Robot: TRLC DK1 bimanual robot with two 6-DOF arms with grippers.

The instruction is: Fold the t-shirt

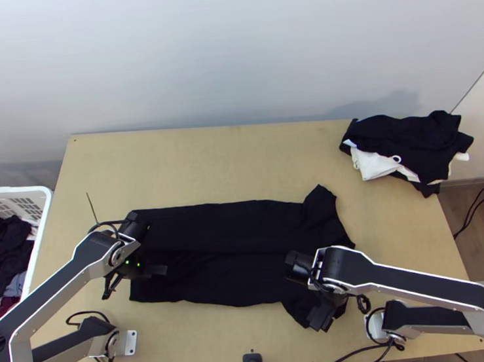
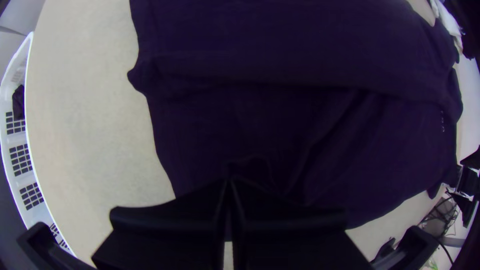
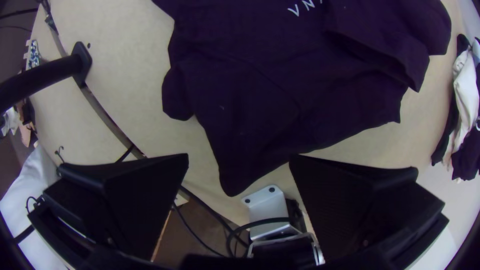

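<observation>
Two grippers span the t-shirt (image 1: 232, 229) lengthwise: left gripper (image 2: 229, 181), fingers pressed together, over the hem end (image 1: 141, 291); right gripper (image 3: 239, 156), fingers spread, above one sleeve (image 3: 240, 162). The sleeve tip (image 3: 230, 188) points into that gap

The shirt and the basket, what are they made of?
Shirt: soft, matt dark cloth, maybe cotton, because it wrinkles and drapes loosely. Basket: probably hard plastic, smooth and white, with neat grid holes and a rounded rim.

We find passage along the wooden tabletop (image 1: 228, 165) beyond the black t-shirt (image 1: 244, 223). The garment pile (image 1: 403, 133) obstructs the far right corner; the left arm (image 1: 61, 280) and right arm (image 1: 399, 277) obstruct the near corners.
</observation>
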